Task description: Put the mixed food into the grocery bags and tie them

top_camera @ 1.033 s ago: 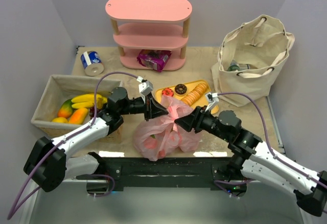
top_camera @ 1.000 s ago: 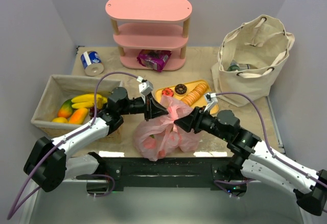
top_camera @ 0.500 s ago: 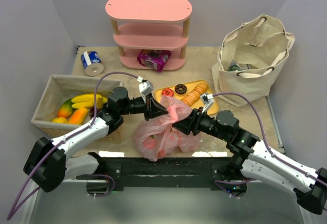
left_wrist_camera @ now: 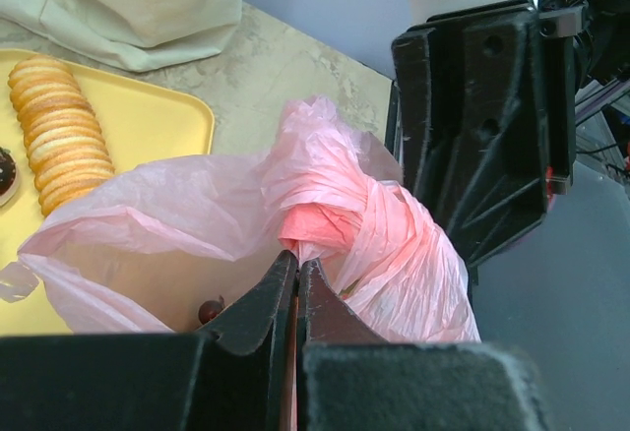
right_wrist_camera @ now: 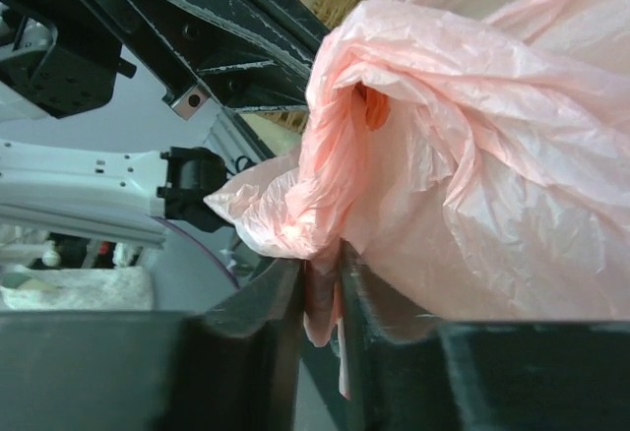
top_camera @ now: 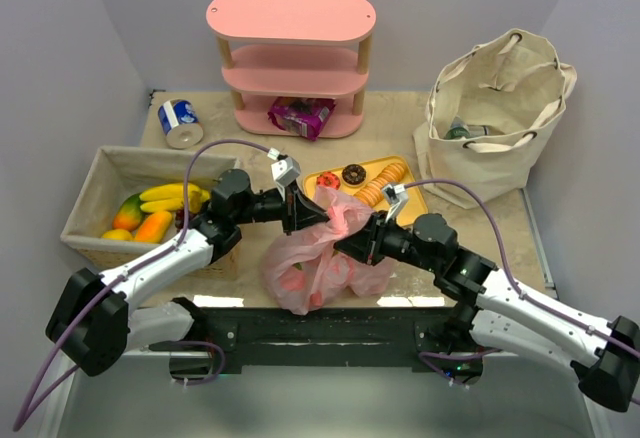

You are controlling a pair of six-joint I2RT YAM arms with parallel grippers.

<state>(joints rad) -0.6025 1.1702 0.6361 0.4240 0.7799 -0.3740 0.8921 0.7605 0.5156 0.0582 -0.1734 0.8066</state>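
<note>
Pink and thin, seen from above: sits as the pink plastic bag (top_camera: 325, 253) near the front edge of the table (top_camera: 215, 143), between the two arms and well apart from the canvas bag (top_camera: 500, 108) at far right; could tear if drawn apart too hard at the twisted neck, or slide off the front edge if dragged; reaches in well above the table and nearly level with the left gripper (top_camera: 305, 210); meets it from the other side with the right gripper (top_camera: 352, 243), forearm angled in toward the same neck.

From the left wrist: jaws all but closed on a thin fold of film just under the twist; might slip free with so little pinched; lies just beside the yellow tray (left_wrist_camera: 148, 126).

From the right wrist: jaws narrowly parted, clamped around a hanging tail of film; risks a slack tie if released early.
</note>
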